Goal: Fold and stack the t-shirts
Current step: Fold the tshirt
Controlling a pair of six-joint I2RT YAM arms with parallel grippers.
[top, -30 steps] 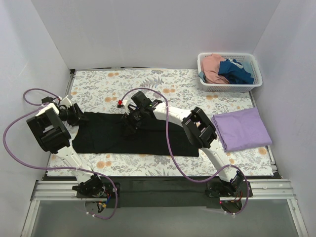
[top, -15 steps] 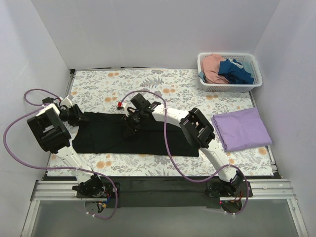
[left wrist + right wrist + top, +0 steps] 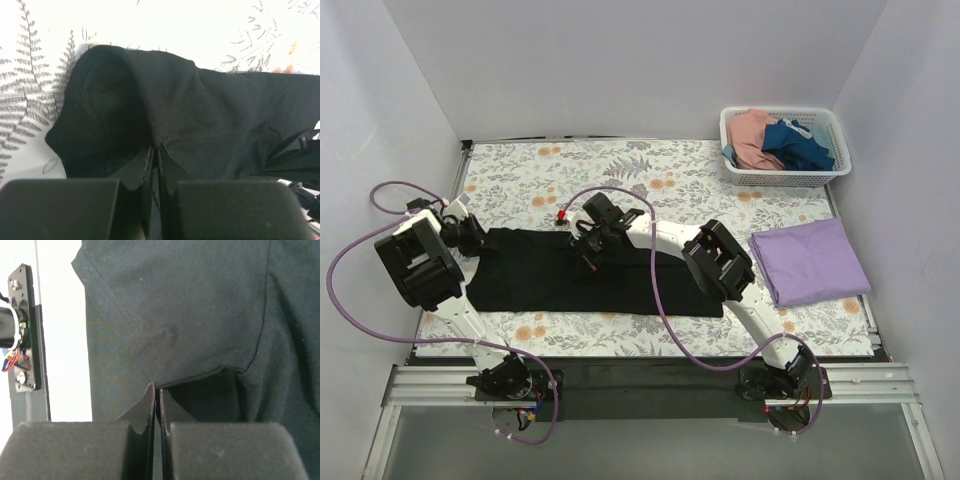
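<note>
right gripper (image 3: 155, 389): bottom centre, fingers pressed together, pinching a cloth fold
black t-shirt (image 3: 200, 310): fills most of the frame, seams visible
metal plate (image 3: 22, 330): left edge, upright

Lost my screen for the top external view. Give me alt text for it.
Both arms reach onto a black t-shirt spread along the floral table, left tool at its left end, right tool on it near the middle. A folded lavender t-shirt lies at the right, a white basket of pink and blue clothes behind it.
</note>
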